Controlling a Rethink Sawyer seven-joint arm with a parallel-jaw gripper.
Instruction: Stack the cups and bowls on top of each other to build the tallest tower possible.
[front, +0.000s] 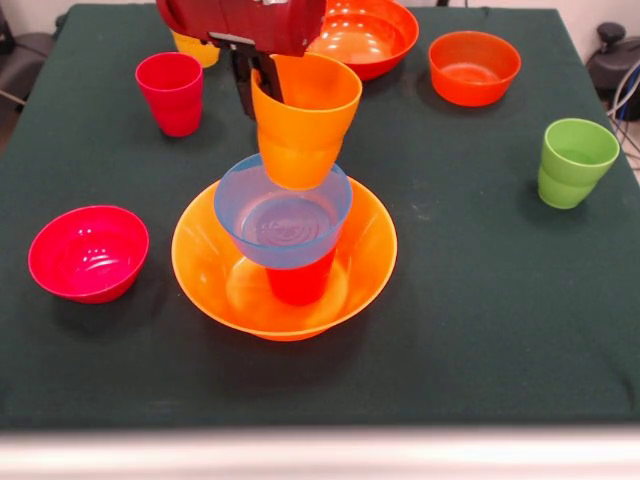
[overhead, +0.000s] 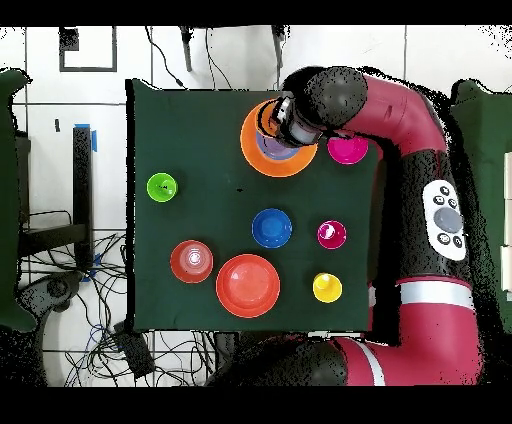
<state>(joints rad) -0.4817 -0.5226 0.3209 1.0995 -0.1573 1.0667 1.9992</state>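
A worktop (front: 500, 330) covered in dark green cloth carried the scattered pieces; in the overhead view it stood on a pale tiled floor with cables trailing round it. Near the middle of the cloth stood the tower (front: 285, 250): the large orange bowl (front: 205, 265) as its base, a red-orange cup (front: 298, 283) standing inside it, and the light blue bowl (front: 285, 215) seated on that cup. The pincer (front: 256, 75) was pinching the orange cup (front: 305, 120) by its rim, one finger outside the wall and one apparently inside, with the cup's foot just at or inside the blue bowl; contact could not be confirmed. The cup leaned slightly rather than hanging plumb.

Close beside the tower lay the magenta bowl (front: 88, 252); farther off lay the crimson cup (front: 171, 93), the yellow cup (front: 195, 47), the large red-orange bowl (front: 365, 35), the orange-red bowl (front: 474, 67) and the green cup (front: 575, 162). The dark blue bowl (overhead: 271, 227) showed only from overhead.

All pieces appeared to be light, stiff, glossy plastic, likely slippery under the fingers and easily tipped. A rim pinch seemed the soundest hold for cups, since the stepped waist is broad. The narrow cup beneath the blue bowl probably made the column sensitive to off-centre loads.
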